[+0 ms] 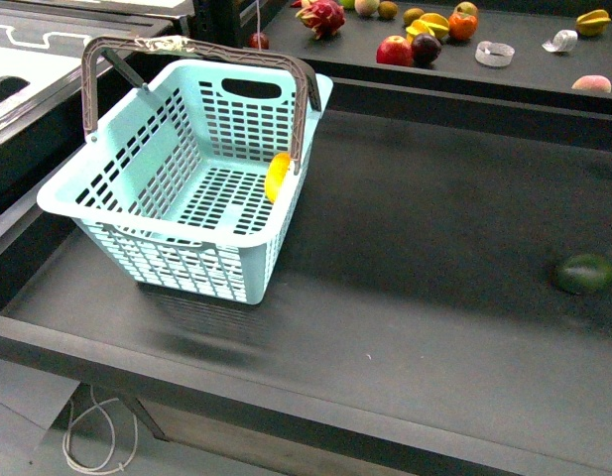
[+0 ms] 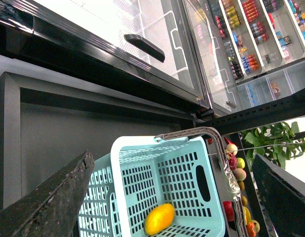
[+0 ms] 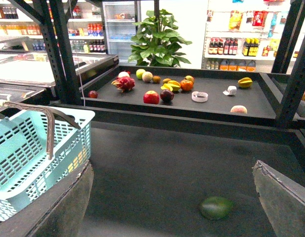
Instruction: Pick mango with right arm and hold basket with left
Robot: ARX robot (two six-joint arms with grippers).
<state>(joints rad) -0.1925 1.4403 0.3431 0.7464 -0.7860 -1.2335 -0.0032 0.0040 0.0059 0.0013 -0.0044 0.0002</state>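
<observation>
With both tools spread wide and empty, the mango [image 1: 278, 176] sits inside the basket [image 1: 137, 203] against its wall, so reaching in could tip the unheld basket.

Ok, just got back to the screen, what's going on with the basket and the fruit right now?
Nothing is being held at the moment. The basket sits on the dark tray with its handles up, and the mango already lies inside it against the side wall. Both grippers are open: the left gripper hangs above the basket, the right gripper looks over the tray toward a dark green fruit lying on its own. More fruit sits on the back shelf.
</observation>
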